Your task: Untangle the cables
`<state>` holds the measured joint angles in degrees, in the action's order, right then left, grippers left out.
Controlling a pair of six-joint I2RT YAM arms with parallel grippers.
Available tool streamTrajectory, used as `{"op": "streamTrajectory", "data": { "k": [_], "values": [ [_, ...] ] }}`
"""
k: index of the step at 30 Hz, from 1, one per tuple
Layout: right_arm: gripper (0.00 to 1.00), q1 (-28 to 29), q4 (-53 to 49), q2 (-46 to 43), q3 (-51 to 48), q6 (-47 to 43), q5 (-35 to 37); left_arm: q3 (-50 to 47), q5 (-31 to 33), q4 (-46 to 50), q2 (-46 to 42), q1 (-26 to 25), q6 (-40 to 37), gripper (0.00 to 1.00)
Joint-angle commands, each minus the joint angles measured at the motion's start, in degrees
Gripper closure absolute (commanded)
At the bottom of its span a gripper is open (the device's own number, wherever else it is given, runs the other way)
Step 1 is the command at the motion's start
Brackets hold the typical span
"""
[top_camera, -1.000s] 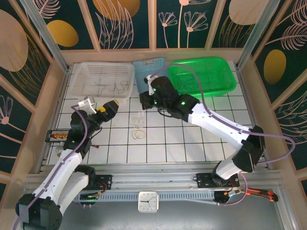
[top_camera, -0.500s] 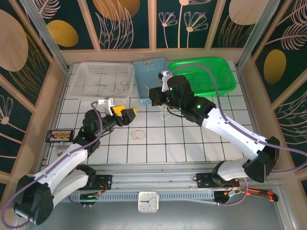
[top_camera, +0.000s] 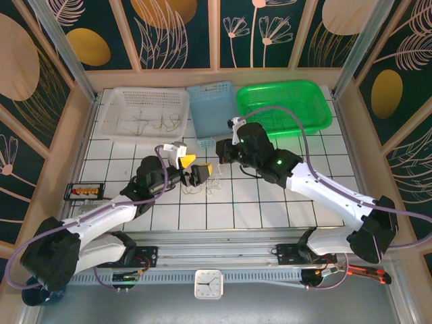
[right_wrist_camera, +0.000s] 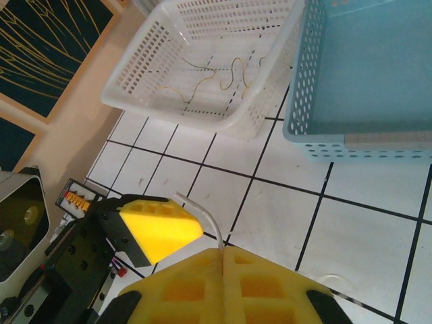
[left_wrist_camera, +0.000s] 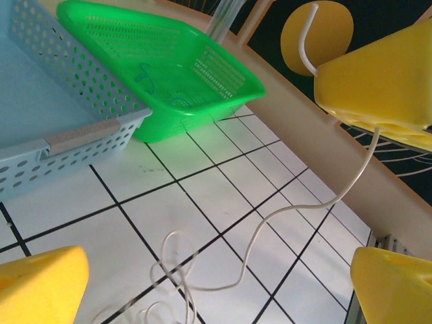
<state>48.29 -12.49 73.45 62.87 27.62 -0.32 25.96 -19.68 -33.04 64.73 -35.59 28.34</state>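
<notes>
right gripper (right_wrist_camera: 221, 256) is clamped tight on the white cable (right_wrist_camera: 208, 217). in its wrist view the yellow fingers are pressed together with the end of the cable poking out between the tips. it sits roughly mid-table, just near of the blue basket (top_camera: 212, 108).

left gripper (left_wrist_camera: 219, 263) is spread wide with nothing in it, sitting right beside the other one on its left. from the left wrist you can see the cable hanging down from the right gripper's finger, curving across a couple of tiles and ending in a few loose loops on the tiled table (top_camera: 270, 202) between the left fingers (left_wrist_camera: 40, 287). can't tell if those loops are knotted or just lying over each other.

other stuff: some yellowish wires (right_wrist_camera: 202, 81) are lying in the white basket (top_camera: 145, 111) at the far left, and there are blue wires (left_wrist_camera: 152, 73) in the green basket (top_camera: 283, 104) at the far right. the blue basket sits between those two.
</notes>
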Motion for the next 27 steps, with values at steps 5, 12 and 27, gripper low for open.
{"op": "streamTrajectory", "data": {
  "k": [5,12,27],
  "values": [
    [1.0,0.1,3.8,-1.7,-0.8,1.7,-1.8,2.2,-0.6,-6.3,3.8,-1.7,-3.5,0.01],
    [1.0,0.6,3.9,-2.3,-0.2,1.6,-2.4,2.9,-1.3,-9.3,8.7,-4.4,-4.7,0.01],
    [1.0,3.2,9.2,-3.7,1.2,5.7,-5.3,3.2,0.5,-18.5,17.7,-5.7,-4.3,0.1]
  ]
}}
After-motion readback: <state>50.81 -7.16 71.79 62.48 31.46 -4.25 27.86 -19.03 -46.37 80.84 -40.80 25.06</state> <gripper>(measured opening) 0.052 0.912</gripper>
